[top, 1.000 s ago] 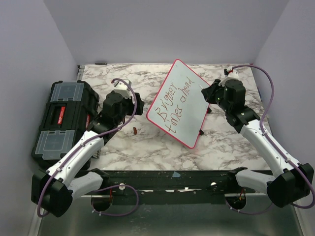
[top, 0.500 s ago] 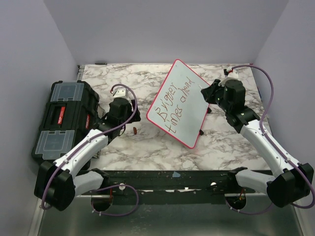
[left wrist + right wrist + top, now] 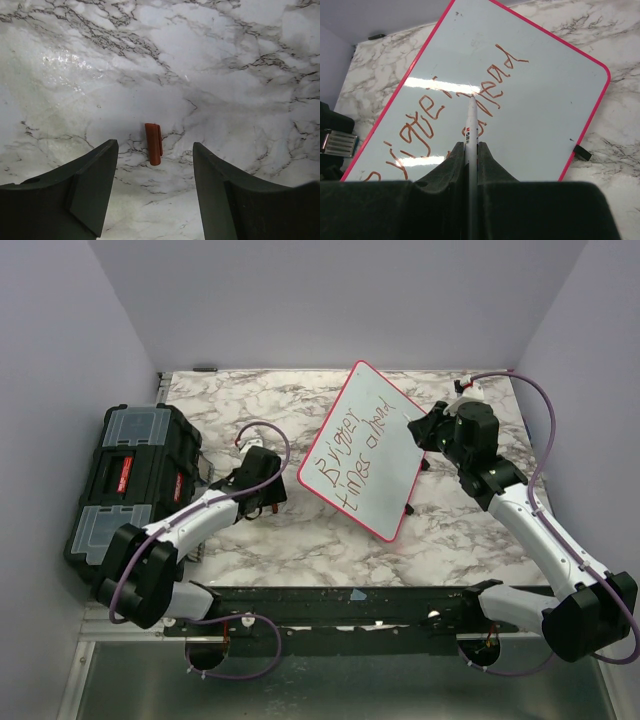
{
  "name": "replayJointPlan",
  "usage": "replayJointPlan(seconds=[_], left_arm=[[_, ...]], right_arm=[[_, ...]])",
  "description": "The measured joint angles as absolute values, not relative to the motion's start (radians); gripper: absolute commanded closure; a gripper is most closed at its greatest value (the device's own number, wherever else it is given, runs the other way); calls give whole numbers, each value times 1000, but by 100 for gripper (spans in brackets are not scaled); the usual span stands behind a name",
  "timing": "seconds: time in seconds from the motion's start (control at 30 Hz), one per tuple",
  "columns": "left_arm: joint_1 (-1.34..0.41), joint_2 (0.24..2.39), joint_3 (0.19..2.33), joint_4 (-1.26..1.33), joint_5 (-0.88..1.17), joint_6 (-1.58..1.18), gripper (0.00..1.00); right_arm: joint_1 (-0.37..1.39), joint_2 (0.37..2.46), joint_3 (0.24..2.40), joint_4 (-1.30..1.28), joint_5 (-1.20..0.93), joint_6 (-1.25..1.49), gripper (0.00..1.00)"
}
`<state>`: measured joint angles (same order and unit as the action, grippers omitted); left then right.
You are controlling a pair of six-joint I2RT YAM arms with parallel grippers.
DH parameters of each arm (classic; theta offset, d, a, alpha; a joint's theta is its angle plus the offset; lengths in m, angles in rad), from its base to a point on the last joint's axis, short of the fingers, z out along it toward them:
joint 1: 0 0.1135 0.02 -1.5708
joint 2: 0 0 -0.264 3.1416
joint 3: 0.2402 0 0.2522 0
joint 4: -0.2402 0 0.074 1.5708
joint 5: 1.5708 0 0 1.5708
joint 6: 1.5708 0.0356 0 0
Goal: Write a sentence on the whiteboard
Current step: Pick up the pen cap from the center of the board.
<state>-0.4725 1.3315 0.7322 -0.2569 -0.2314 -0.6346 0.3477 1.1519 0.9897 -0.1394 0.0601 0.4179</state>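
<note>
On the marbled surface [image 3: 455,530], right of centre: the whiteboard [image 3: 385,440], lying turned cornerwise, with a thin pink-red frame and a pale face. Across that face, the sentence [image 3: 350,452]: two lines of reddish-brown handwriting, roughly "Brigger times ahead", running along the board's length and kept toward its left side. On the frame's lower right edge, a small black tab [image 3: 582,152].

At the board's right edge, over its far end: the right gripper [image 3: 471,149], fingers pressed together on a white marker [image 3: 471,120]. Marker upright in the wrist view, tip aimed at the last word of the lettering. Hard to tell from either view whether tip and board are touching.

To the left of the board, low over bare marble: the left gripper [image 3: 155,146], fingers [image 3: 92,185] spread apart with nothing between them. Directly beneath the gap, a short orange-red cap [image 3: 153,143], lying alone on the surface, clear of both fingers. Seen from above, this gripper just beside the board's lower left edge but apart from it.

Along the left edge of the surface: a black toolbox [image 3: 125,480], with clear-lidded compartments on top and a red latch, well apart from the whiteboard. All around, plain lilac walls [image 3: 330,300].
</note>
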Motion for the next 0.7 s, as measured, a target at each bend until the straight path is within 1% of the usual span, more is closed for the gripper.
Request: replayJointPlan(seconds=[0.37, 0.47, 0.5, 0.7], left_arm=[[-472, 1436, 760, -284, -231, -679, 39], [-472, 1465, 775, -289, -231, -690, 50], [-472, 1469, 777, -294, -231, -694, 52], [-472, 1493, 815, -340, -230, -723, 52]], right_arm=[[348, 1165, 990, -132, 52, 418, 99], [348, 1167, 990, -132, 50, 418, 99], [348, 1167, 990, -131, 50, 418, 99], [348, 1167, 990, -128, 46, 418, 99]])
